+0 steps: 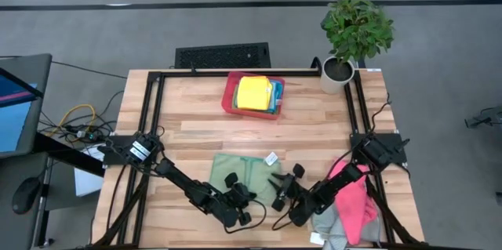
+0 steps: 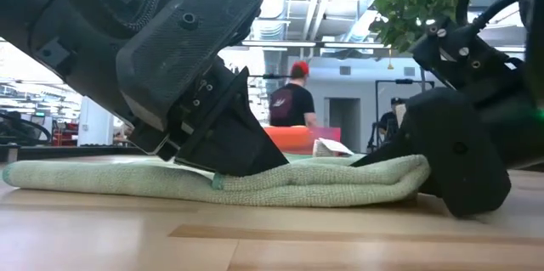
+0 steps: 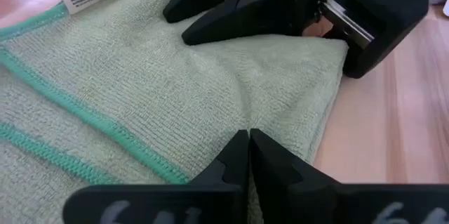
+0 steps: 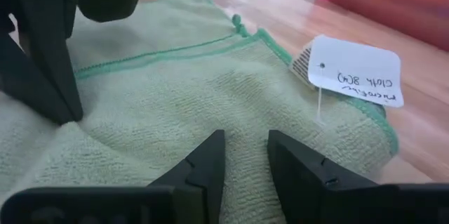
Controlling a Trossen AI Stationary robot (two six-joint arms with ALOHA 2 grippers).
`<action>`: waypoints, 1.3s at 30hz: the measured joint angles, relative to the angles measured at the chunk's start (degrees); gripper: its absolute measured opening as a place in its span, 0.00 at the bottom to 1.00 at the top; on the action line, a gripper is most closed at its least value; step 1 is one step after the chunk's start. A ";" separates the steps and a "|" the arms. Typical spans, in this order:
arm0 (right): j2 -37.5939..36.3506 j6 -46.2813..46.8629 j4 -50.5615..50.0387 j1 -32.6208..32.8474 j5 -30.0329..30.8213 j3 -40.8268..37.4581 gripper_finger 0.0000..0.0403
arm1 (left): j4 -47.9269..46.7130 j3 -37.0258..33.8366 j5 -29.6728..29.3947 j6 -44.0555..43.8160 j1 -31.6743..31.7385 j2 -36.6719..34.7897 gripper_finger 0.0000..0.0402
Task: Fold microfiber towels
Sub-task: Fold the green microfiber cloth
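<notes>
- Green towel (image 1: 247, 173): lies flat, partly folded, under both grippers at the table's near edge; soft, light, limp, likely to sag when lifted; best taken by a hemmed edge or corner. Long axis runs across, gripper to gripper.
- Left gripper (image 3: 247, 134): fingers pressed together, tips on the towel.
- Right gripper (image 4: 245, 155): fingers partly spread, tips on the cloth; paper tag (image 4: 354, 73) lies just beyond.
</notes>
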 joint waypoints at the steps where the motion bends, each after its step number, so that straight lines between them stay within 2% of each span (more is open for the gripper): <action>1: -0.40 -0.92 -0.08 0.03 0.03 -0.06 0.34 | 0.17 0.00 0.01 0.51 0.00 0.00 0.00; 5: -2.73 -7.15 0.80 0.36 0.65 -0.57 0.34 | 0.34 0.00 0.11 0.99 0.02 0.00 0.00; 10: -6.29 -14.19 2.20 0.48 5.73 -0.45 0.34 | 0.38 0.00 0.11 0.99 0.00 0.00 0.00; 14: -5.70 -14.10 2.16 -2.36 5.49 -0.47 0.34 | 0.45 0.00 0.11 1.01 0.00 0.00 0.00; 20: -2.27 -9.78 3.16 -6.09 -0.31 -0.42 0.34 | 0.45 0.00 0.09 1.16 0.00 -0.09 0.00; 25: -0.90 -7.39 3.37 -6.32 -0.74 -0.24 0.34 | 0.06 0.55 -0.87 2.48 -0.11 -0.95 0.01; 28: -1.31 -8.04 3.14 -6.29 -0.83 -0.26 0.34 | -0.70 0.87 -1.30 4.43 -0.11 -3.29 0.05; 34: -1.34 -9.19 3.12 -6.03 -0.91 -0.26 0.34 | -11.30 0.96 -2.72 3.91 -0.19 -11.13 0.15; 37: -2.70 -10.89 2.26 -4.99 0.14 -0.37 0.34 | -17.98 0.98 -2.53 -0.83 -0.97 -13.52 0.19; 39: -4.57 -14.65 1.60 -3.59 1.68 -0.60 0.34 | -21.69 0.98 -4.77 -6.07 -2.52 -13.62 0.20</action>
